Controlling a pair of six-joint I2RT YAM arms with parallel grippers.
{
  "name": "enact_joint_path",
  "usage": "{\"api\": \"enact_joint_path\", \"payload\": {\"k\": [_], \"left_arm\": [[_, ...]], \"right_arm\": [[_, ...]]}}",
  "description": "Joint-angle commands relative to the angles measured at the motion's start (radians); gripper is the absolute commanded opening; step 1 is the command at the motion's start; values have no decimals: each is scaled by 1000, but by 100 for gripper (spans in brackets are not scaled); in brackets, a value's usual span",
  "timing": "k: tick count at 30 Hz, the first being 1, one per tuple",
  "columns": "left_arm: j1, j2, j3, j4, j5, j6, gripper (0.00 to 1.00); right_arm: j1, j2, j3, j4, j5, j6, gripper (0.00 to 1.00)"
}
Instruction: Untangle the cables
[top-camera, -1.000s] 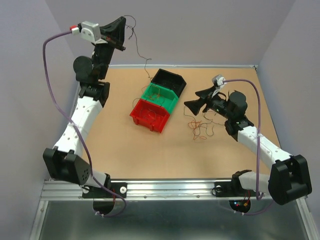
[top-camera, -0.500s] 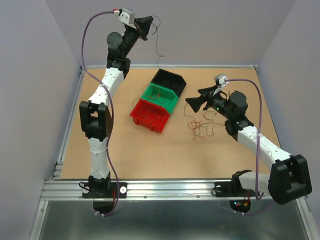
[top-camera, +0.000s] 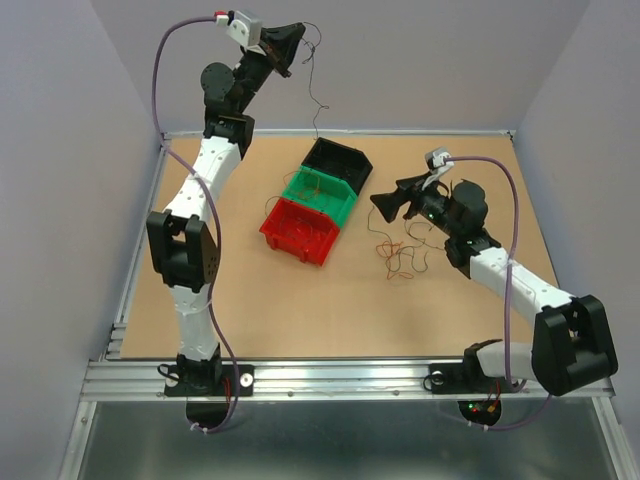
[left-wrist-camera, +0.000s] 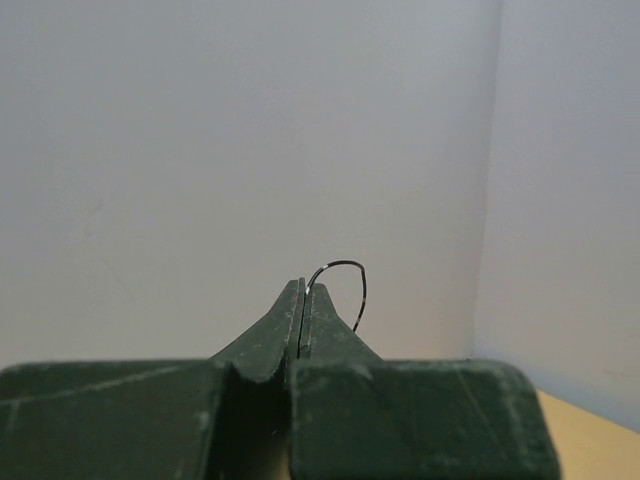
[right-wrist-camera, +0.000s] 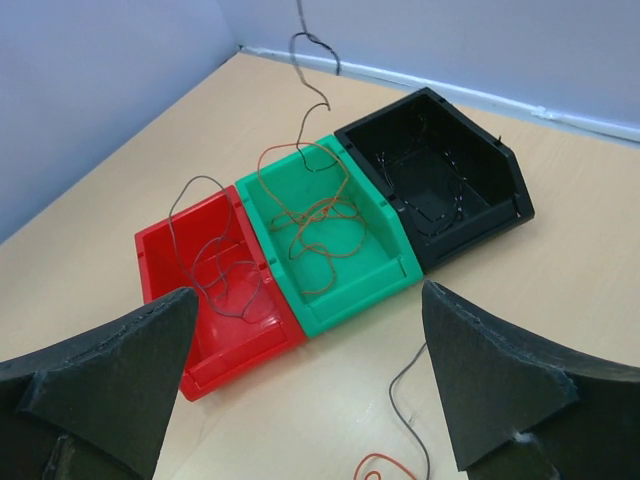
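Between the left fingers (left-wrist-camera: 302, 318), which are pressing tight together, a hair-thin dark wire (left-wrist-camera: 357, 292) is being pinched, its short end curling out past the tips toward 1 o'clock in the wrist view. From above, those fingers are hanging high at the table's (top-camera: 250, 300) 11 o'clock, up in front of the back wall. The dark wire is trailing down from them toward the far side of the bins; whether its lower end is touching a bin I cannot tell.

The right fingers (top-camera: 384, 208) are standing wide apart, gripping nothing, and hovering at 3 o'clock of the green bin (top-camera: 322, 196). That bin is sitting mid-table in a slanted, touching row, with the black bin (top-camera: 340, 162) at its 1 o'clock and the red bin (top-camera: 297, 233) at its 7 o'clock. Orange-brown loops (right-wrist-camera: 318, 215) are lying in the green bin, and a greyish strand (right-wrist-camera: 215, 262) is curling in the red one.

On the table at 6 o'clock of the right fingers, the loose tangle (top-camera: 397, 258) of dark, red and orange wires is lying apart from the bins.
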Motion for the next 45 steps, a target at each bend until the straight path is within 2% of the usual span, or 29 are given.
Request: {"api": "enact_joint_path", "payload": {"k": [1,4,11,18,21,25,29,35,40,45], "left_arm": [[-28,-175,-110,76,44,-8,0],[-47,-219,-156,73,12,35,0],[-64,-273,-127,-38,-36,77,0],[-84,-367,-259,-111,-151,177,0],[-84,-405,-331,-131,-187,196,0],[-84,-443,-423,-134,-197,215,0],[-84,-466,-437,-157,-208,213,0],[-84,-535,-478,-190,-220,233,0],[-84,-586,-550,-187,-234,230,0],[-84,-609,-569,-189,-251,253,0]], "right_arm": [[-2,15,53,59,15,9,97],[-2,21,59,59,7,17,97],[0,12,51,62,9,17,97],[-2,39,64,77,-22,14,96],[-2,112,82,157,-86,37,95],[0,246,140,284,-154,106,86],[21,399,221,431,-232,172,86],[113,616,422,438,-209,192,91],[167,741,557,434,-185,186,89],[211,811,623,427,-145,141,86]]}}
